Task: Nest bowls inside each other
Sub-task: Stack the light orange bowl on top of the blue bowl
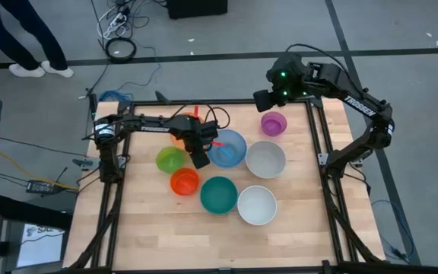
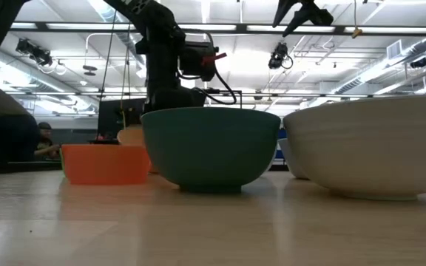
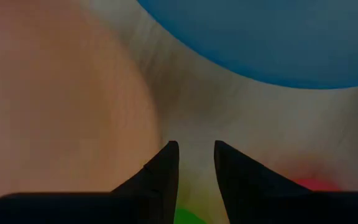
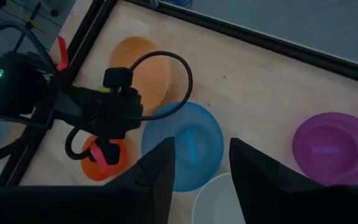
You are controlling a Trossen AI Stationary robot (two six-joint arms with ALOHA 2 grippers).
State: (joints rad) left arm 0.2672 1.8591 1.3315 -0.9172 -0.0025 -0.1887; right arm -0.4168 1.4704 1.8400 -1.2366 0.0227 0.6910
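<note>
My left gripper (image 1: 201, 160) (image 3: 196, 165) points down, low over the table in the gap between the orange bowl (image 3: 55, 106), the blue bowl (image 1: 230, 148) (image 3: 272, 37), the lime green bowl (image 1: 169, 158) and the red-orange bowl (image 1: 184, 181). Its fingers are a little apart, with only bare table and the lime green bowl's rim showing between them. My right gripper (image 1: 268, 99) (image 4: 201, 168) hangs open high over the far right of the table, near the purple bowl (image 1: 274, 123). The teal bowl (image 1: 218, 195), white bowl (image 1: 257, 205) and grey bowl (image 1: 265, 159) rest upright on their bases.
The bowls stand close together in the middle of the wooden table (image 1: 150, 228). In the low view the teal bowl (image 2: 209, 148) hides my left gripper's fingers. Bare table lies along the near edge. A person's legs (image 1: 29, 46) show beyond the far left corner.
</note>
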